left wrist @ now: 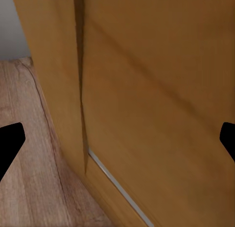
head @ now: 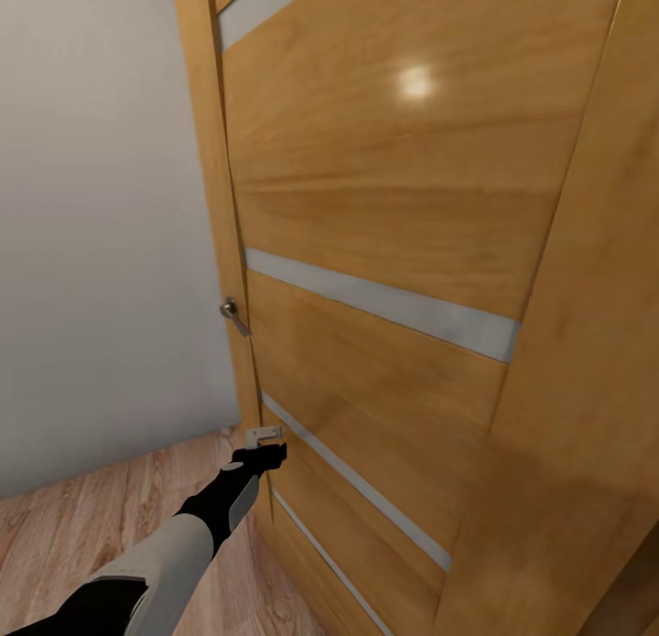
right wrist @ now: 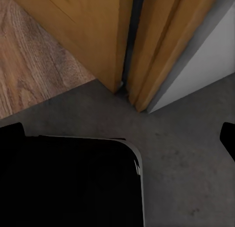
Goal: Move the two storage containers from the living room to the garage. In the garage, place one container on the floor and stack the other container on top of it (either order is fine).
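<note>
Left gripper (head: 267, 444), at the end of the black-and-white left arm (head: 183, 535), reaches forward and low toward the wooden door (head: 384, 215). In the head view its tip lies at the lower part of the door's handle-side edge, below the metal lever handle (head: 232, 314); actual contact cannot be confirmed. In the left wrist view the two dark fingertips (left wrist: 10, 141) stand far apart at opposite margins, so the jaws are spread wide with nothing between them; beyond them lie the door face, its vertical edge seam and a pale inlay strip (left wrist: 117, 188).

The door is honey-coloured with grey horizontal strips (head: 384, 305), set against a pale wall (head: 101, 233); light wood plank flooring (head: 55, 526) lies beneath the arm.

Right gripper (right wrist: 117, 139): in the right wrist view its fingertips appear as dark shapes at opposite margins, jaws spread and empty. Below them is a black, rounded part of the robot's body (right wrist: 68, 183) over dark grey speckled concrete floor (right wrist: 191, 163). Farther out, the concrete meets the plank flooring at the foot of the door and its wooden frame (right wrist: 156, 46), beside a pale grey wall.
</note>
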Controlling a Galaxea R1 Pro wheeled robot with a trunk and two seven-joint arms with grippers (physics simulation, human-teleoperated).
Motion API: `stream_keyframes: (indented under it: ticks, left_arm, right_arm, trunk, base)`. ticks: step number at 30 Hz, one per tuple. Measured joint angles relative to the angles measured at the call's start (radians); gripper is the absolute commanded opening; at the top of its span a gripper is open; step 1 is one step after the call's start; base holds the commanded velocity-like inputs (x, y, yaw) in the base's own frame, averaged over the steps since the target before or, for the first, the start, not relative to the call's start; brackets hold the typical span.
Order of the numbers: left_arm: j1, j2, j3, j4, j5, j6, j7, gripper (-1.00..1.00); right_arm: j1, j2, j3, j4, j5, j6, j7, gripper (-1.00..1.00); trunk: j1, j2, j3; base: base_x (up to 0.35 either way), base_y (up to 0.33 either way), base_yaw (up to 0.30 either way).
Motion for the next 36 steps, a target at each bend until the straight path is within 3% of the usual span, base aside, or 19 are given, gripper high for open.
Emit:
stream_keyframes:
  ticks: [9, 21, 36]
  left_arm:
    - [0.000, 0.000, 0.000, 0.000, 0.000, 0.000, 0.000, 1.00]
    - [0.000, 0.001, 0.005, 0.001, -0.007, 0.000, 0.005, 1.00]
    - [0.000, 0.001, 0.005, 0.000, -0.008, 0.001, 0.006, 1.00]
  right_arm:
    - [0.000, 0.000, 0.000, 0.000, 0.000, 0.001, 0.000, 1.00]
    - [0.000, 0.000, 0.000, 0.000, 0.000, 0.002, 0.000, 1.00]
    - [0.000, 0.000, 0.000, 0.000, 0.000, 0.002, 0.000, 1.00]
  trunk:
    - [0.000, 0.000, 0.000]
    - [0.000, 0.000, 0.000]
    - [0.000, 0.000, 0.000]
  base:
    - [0.000, 0.000, -0.026]
    - [0.000, 0.000, -0.231]
    - [0.000, 0.000, -0.020]
